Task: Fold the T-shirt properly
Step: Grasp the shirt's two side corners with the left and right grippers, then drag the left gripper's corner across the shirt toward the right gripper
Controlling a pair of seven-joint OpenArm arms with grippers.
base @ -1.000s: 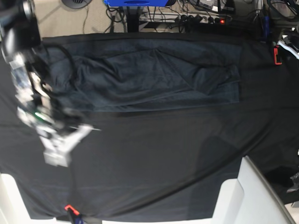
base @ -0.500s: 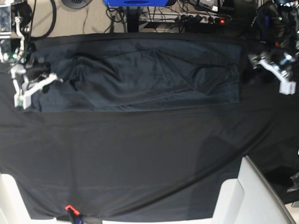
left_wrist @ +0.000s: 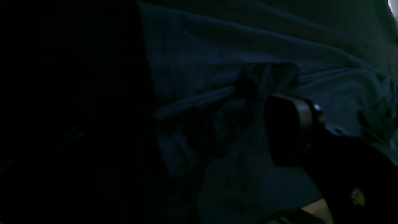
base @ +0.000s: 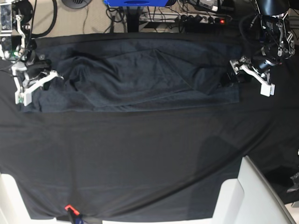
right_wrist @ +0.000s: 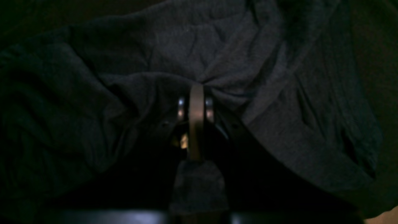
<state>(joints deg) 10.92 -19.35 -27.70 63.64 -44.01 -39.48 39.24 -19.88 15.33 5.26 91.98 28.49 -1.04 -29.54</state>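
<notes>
T-shirt (base: 140, 74) fabric is seen laid as a wide, wrinkled band across the far half of the table, on the black table-covering cloth (base: 140, 158).

Nearest the base camera, at 5 o'clock, a white slanted panel (base: 254, 196) is seen over the cloth's near edge, and a small orange clip (base: 69, 208) is fixed at 7 o'clock. Between these and the shirt a broad stretch of bare black cloth is left free, only shallow ripples being visible in it.

The shirt's near edge is drawn as a fairly straight line from 9 to 3 o'clock. Its right-hand edge is also straight, ending in a square corner (base: 238, 99), while the left-hand end is bunched and rumpled.

At 9 o'clock in the base view the right gripper (base: 32, 79) is placed at that bunched end. In the right wrist view its fingers (right_wrist: 196, 102) are seen clenched together over the shirt fabric, with nothing between them.

At 3 o'clock the left gripper (base: 243, 72) is set at the shirt's right-hand edge with its jaws spread apart. One dark fingertip (left_wrist: 286, 127) is shown in the left wrist view resting against crumpled fabric; nothing is seen grasped.

Beyond the far edge, cables and a lit power strip (base: 205, 19) are seen on the floor at 12 o'clock.
</notes>
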